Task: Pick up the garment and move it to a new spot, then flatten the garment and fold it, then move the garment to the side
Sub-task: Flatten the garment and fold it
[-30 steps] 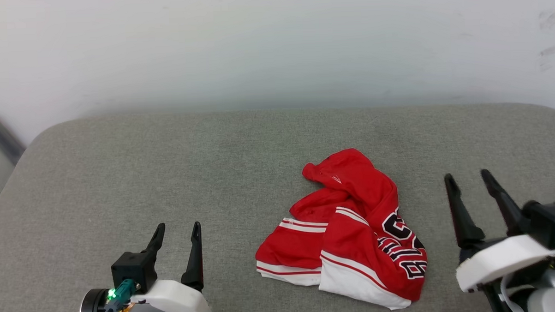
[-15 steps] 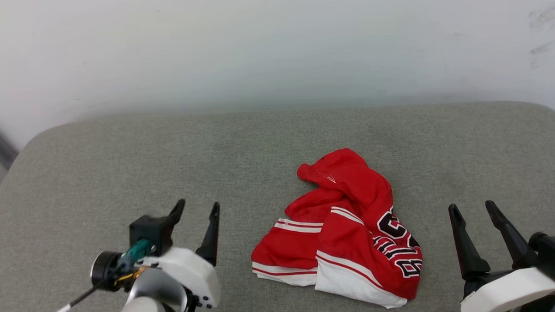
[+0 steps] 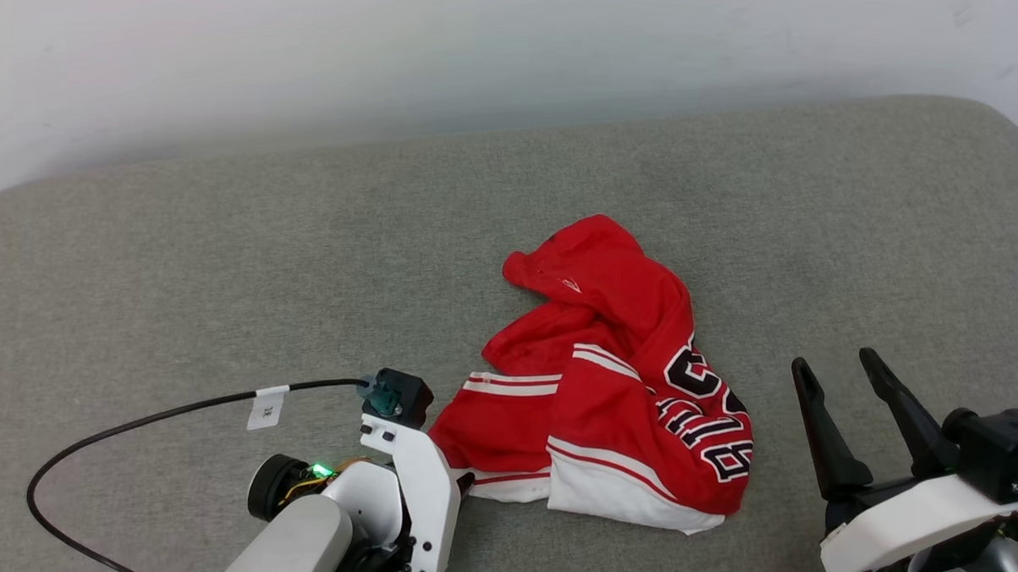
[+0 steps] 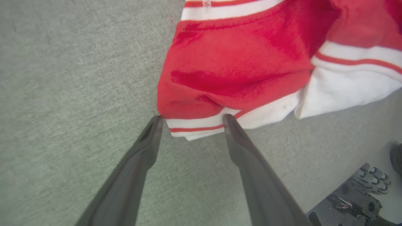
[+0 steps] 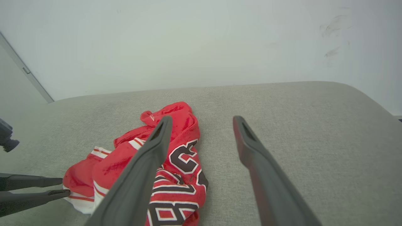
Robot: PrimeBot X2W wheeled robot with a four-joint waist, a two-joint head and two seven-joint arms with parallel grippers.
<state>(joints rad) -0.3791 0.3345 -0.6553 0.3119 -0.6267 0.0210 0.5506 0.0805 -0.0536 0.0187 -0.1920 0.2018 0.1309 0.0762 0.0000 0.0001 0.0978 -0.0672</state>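
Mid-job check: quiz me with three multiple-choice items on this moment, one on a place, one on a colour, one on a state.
1. Where are the left gripper fingertips?
A) at the garment striped edge
B) on its chest print
C) up by the wall

2. What colour is the garment's lettering?
A) blue
B) black, outlined in white
C) yellow

3. How is the right gripper?
A) shut on the garment
B) shut on nothing
C) open, beside the garment

Answers:
1 A: the left wrist view shows both tips flanking the striped edge.
2 B: plain in the head and right wrist views.
3 C: its fingers stand apart over the grey cushion, clear of the cloth.
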